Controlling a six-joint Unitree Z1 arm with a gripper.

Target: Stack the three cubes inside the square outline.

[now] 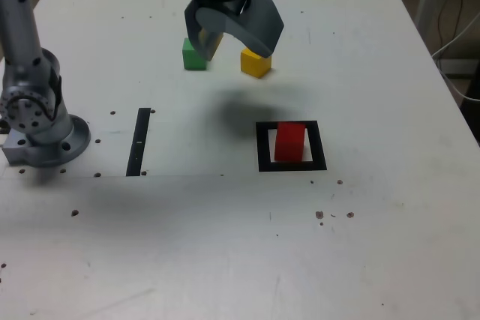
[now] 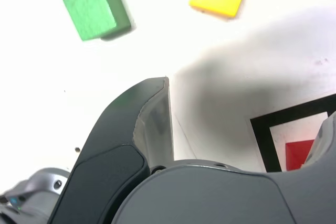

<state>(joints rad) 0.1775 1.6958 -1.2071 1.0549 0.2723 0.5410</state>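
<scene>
Currently, your gripper (image 1: 236,54) is suspended above the table (image 1: 405,237), jaws spread wide, with no cube between them. In the exterior view, you have the red cube (image 1: 289,142) located within the square outline (image 1: 318,148). The green cube (image 1: 193,56) and the yellow cube (image 1: 256,64) rest outside it, well apart from each other, green on the exterior view's left, yellow on its right.
</scene>
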